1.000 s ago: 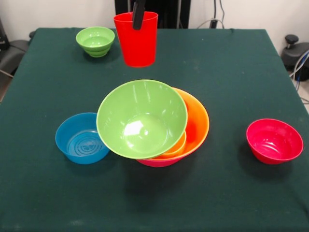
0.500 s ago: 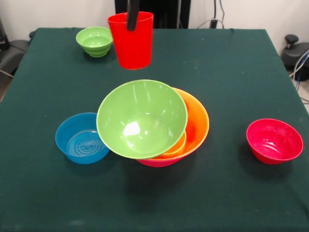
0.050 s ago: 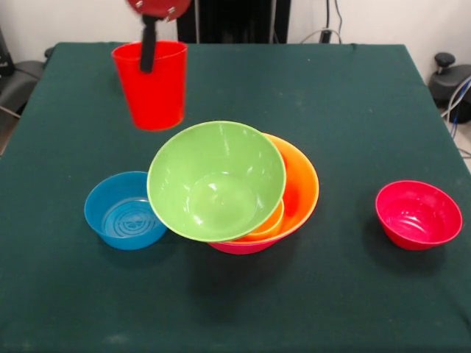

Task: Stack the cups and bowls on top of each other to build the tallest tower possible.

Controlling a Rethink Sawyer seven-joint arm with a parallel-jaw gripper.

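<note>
My gripper [image 3: 149, 57] comes down from the top left and is shut on the rim of the red cup [image 3: 152, 92], which hangs upright above the table. One dark finger [image 3: 148, 50] lies against the cup's wall. Right of and below the cup stands the tower: a pink bowl [image 3: 243, 248] at the base, the orange bowl [image 3: 300, 187] in it, and a tilted light green bowl [image 3: 213, 180] on top. An orange rim [image 3: 270, 223] peeks out under the green bowl. A blue bowl [image 3: 124, 211] sits left of the tower, a red bowl [image 3: 418, 215] far right.
The dark green table [image 3: 353, 103] has its edges in view on the left, right and far side. Cables and dark equipment [image 3: 449, 81] lie beyond the right edge.
The gripper has carried the red cup to the left and lower in the picture, from the top centre to above the blue bowl's far side. The bowls have not moved.
</note>
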